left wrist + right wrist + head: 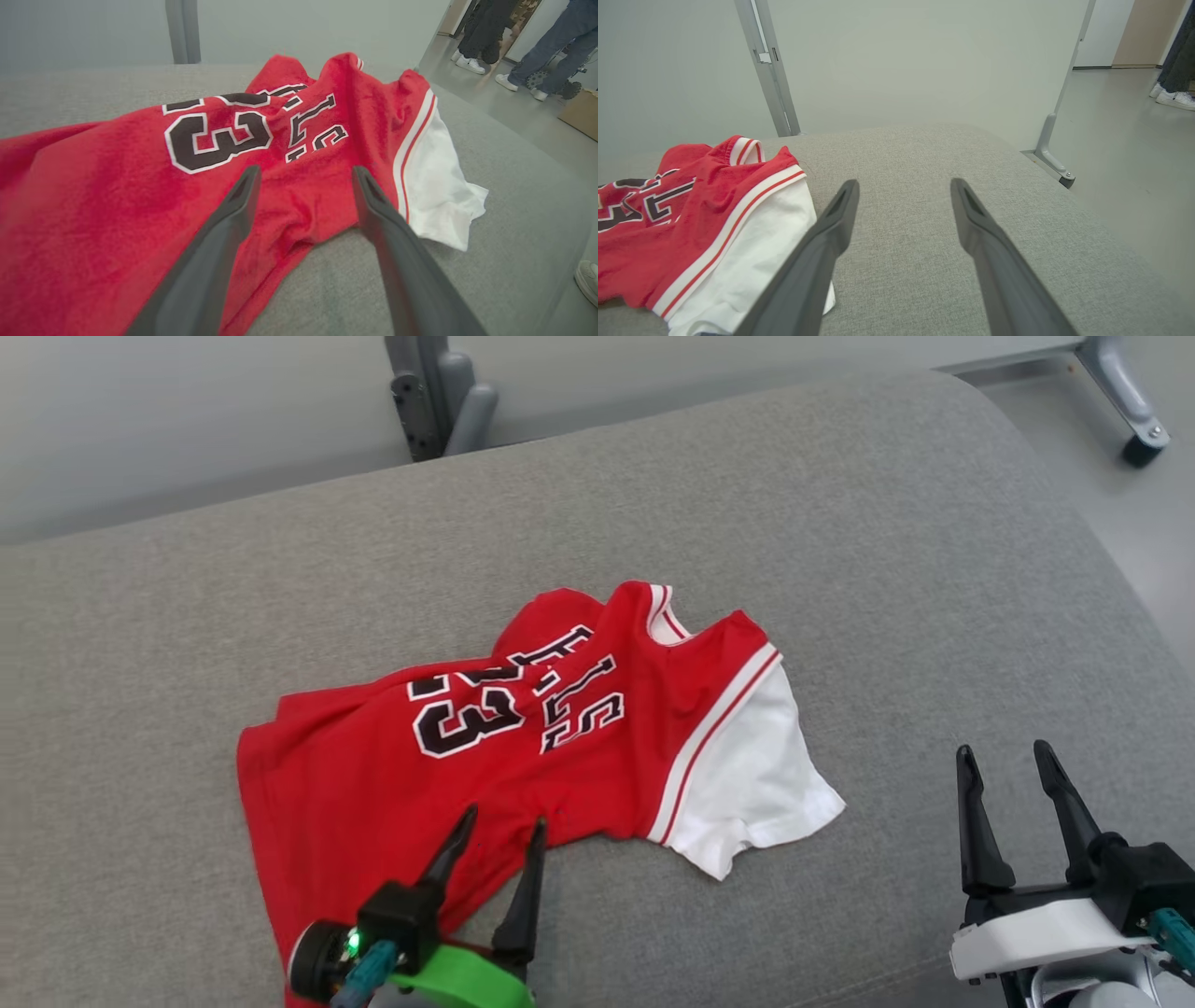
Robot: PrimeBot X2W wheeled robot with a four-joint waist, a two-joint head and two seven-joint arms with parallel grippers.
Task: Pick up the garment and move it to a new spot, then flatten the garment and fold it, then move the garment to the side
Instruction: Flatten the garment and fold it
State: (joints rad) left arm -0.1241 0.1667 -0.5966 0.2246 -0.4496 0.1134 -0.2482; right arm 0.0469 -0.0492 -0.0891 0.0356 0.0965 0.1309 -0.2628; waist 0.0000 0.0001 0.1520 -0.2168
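Note:
The garment (pixel 523 747) is a red jersey with black and white lettering and a white sleeve, lying rumpled on the grey cushion (pixel 840 569). My left gripper (pixel 504 823) stands open just over the jersey's near edge, with nothing between its fingers. In the left wrist view the jersey (pixel 140 186) spreads across the cushion under my open left gripper (pixel 306 173). My right gripper (pixel 1006 761) is open too, over bare cushion to the right of the white sleeve. The right wrist view has the jersey (pixel 668 233) at the left of my right gripper (pixel 903 185).
The cushion's right edge (pixel 1120 588) curves down to a grey floor. A grey metal frame post (pixel 439 392) rises behind the cushion, and a caster foot (pixel 1144 439) stands at the far right. People's legs and shoes (pixel 537 56) and a cardboard box (pixel 581 114) are farther off.

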